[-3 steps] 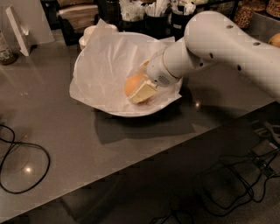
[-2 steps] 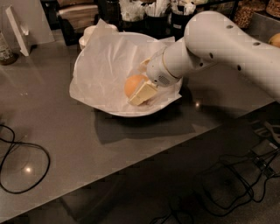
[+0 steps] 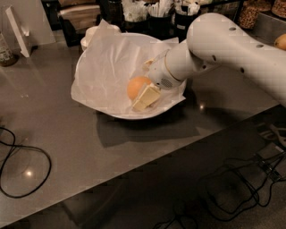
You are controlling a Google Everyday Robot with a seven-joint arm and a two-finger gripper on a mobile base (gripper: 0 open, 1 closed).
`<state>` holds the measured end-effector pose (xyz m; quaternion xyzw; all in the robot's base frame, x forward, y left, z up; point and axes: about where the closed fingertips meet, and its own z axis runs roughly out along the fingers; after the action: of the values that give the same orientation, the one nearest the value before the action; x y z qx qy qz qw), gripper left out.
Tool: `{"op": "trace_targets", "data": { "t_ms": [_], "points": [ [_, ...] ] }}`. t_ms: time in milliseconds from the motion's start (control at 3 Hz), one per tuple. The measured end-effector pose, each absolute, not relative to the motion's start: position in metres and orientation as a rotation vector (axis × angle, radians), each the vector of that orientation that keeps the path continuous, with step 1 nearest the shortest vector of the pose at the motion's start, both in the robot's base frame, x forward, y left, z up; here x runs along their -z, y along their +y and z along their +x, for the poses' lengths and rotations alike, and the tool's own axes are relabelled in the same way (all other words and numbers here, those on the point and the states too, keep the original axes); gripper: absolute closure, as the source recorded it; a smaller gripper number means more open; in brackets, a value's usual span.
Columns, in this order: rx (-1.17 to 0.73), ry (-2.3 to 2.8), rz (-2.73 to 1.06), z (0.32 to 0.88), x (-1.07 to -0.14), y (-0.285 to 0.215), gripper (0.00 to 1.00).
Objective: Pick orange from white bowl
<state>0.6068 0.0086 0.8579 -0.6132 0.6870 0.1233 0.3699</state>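
Note:
The orange (image 3: 135,85) lies in the white bowl (image 3: 134,114), right of its middle, on the white paper lining (image 3: 105,67). The bowl stands on the grey table. My gripper (image 3: 141,86) reaches into the bowl from the right on the white arm (image 3: 223,42). It is open and straddles the orange. Its near cream finger (image 3: 145,97) lies against the orange's front right side. The far finger (image 3: 148,64) shows behind the orange, a little apart from it.
Small stacked white dishes (image 3: 90,34) stand just behind the bowl. Dark cups with utensils (image 3: 161,13) line the back. A paler yellowish fruit (image 3: 280,41) sits at the right edge. A black cable (image 3: 27,165) loops on the table's left. More cables (image 3: 241,188) lie on the floor beyond the table's front edge.

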Motion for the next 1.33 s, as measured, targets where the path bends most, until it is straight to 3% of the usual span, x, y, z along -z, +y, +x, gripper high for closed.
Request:
{"op": "trace_targets", "data": {
  "t_ms": [333, 667, 1333],
  "points": [
    [-0.326, 1.761, -1.578, 0.605, -0.853, 0.014, 0.23],
    [-0.329, 1.767, -1.571, 0.605, -0.846, 0.016, 0.40],
    [-0.342, 1.788, -1.554, 0.607, -0.842, 0.013, 0.87]
  ]
}}
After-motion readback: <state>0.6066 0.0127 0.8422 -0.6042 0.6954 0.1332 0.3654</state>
